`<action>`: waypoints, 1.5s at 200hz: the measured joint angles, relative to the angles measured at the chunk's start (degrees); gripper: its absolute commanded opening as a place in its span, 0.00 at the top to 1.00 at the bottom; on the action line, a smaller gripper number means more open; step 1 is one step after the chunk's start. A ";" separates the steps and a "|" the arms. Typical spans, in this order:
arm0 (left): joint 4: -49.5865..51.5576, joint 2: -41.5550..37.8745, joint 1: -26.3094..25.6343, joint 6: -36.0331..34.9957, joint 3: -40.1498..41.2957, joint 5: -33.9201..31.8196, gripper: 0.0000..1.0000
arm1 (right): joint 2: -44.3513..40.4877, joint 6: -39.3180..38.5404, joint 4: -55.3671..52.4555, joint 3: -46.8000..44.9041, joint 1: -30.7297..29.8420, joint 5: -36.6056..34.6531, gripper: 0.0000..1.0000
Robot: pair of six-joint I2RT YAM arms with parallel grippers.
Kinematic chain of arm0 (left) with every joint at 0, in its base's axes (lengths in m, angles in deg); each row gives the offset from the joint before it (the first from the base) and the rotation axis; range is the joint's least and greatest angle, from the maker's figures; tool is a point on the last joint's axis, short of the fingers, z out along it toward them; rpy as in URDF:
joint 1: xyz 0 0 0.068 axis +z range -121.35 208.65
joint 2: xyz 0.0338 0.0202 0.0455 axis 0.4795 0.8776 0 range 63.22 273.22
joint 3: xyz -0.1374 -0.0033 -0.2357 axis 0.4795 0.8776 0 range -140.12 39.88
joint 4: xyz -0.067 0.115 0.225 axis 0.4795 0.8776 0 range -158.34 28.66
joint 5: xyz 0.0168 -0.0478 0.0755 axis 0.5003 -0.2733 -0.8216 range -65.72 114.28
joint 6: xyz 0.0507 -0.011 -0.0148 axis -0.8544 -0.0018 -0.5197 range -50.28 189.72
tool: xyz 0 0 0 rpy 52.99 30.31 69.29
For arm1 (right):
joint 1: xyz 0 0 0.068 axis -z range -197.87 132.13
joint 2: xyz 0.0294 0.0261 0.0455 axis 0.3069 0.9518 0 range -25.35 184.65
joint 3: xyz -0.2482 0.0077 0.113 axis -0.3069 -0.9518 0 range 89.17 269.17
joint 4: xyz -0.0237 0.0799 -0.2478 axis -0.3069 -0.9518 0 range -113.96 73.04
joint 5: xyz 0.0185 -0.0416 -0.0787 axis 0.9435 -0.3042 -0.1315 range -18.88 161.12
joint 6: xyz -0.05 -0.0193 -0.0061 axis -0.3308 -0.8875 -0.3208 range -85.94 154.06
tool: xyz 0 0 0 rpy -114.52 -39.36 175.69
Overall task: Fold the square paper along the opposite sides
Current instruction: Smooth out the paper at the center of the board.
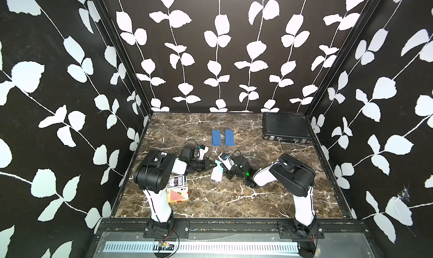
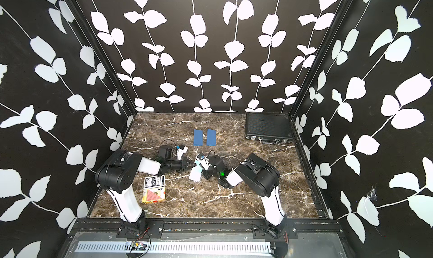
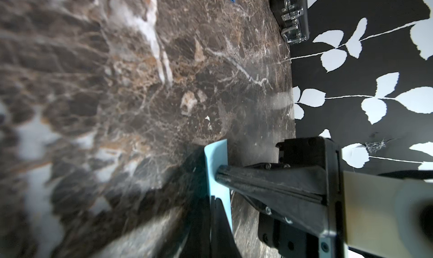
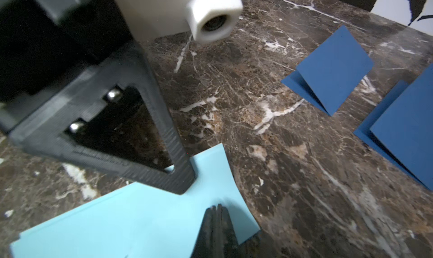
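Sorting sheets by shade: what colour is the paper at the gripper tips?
Light blue; the paper shows best in the right wrist view.

Matt light-blue paper (image 4: pixel 140 217) lies on a polished marble-look table (image 4: pixel 293 151); the ribbed black case (image 1: pixel 284 125) has shiny metal latches (image 3: pixel 290 33).

Both top views are bright, evenly lit and sharp, their walls (image 1: pixel 58 128) bowed toward the edges. In the left wrist view the near marble bench (image 3: pixel 58 128) blurs, streaked with pale glare.
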 measured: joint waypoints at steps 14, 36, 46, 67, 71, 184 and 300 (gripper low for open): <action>-0.07 0.02 0.00 0.07 0.00 0.04 1.00 | 0.13 -0.68 0.57 -0.24 -0.20 -1.01 1.00; -0.28 0.02 0.00 0.17 0.17 0.07 1.00 | 0.13 -1.11 0.94 -0.48 -0.28 -2.32 1.00; -0.35 0.02 0.00 0.17 0.24 0.04 1.00 | 0.13 -1.18 1.20 -0.68 -0.24 -2.71 1.00; -0.39 0.00 0.00 0.17 0.37 0.02 1.00 | 0.11 -1.42 1.95 -1.22 -0.24 -3.72 1.00; -0.39 -0.02 0.00 0.17 0.42 0.02 1.00 | 0.11 -1.49 1.95 -1.22 -0.24 -3.85 1.00; -1.03 -0.20 0.00 0.13 0.96 -0.13 1.00 | -1.20 -2.84 -0.90 -1.31 -0.24 -6.71 1.00; -2.25 -1.51 0.15 4.85 1.75 -0.48 1.00 | -18.78 8.02 -20.98 -5.77 4.24 -0.13 0.83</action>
